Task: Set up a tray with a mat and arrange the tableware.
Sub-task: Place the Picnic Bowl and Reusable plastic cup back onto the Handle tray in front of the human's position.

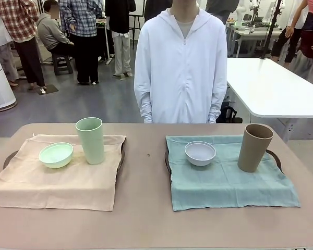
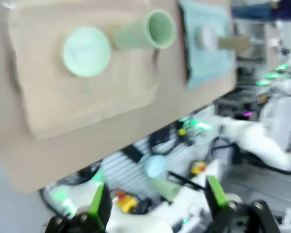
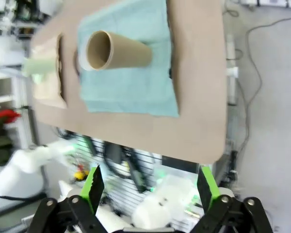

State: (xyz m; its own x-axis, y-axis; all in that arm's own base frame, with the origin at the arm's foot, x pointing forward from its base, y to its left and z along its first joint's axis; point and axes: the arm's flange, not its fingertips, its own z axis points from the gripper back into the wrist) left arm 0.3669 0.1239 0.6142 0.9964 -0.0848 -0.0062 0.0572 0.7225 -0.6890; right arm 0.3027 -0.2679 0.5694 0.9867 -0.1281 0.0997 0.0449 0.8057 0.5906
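Claws are both hanging wide open and empty, left claw and right claw, high above the tabletop. Mint bowl and pale green cup are sitting on the beige mat; white bowl and tan cup on the teal mat. Any final nudge wants a slow, upright approach. Mats are hiding most of both trays; the left wrist view is blurring.
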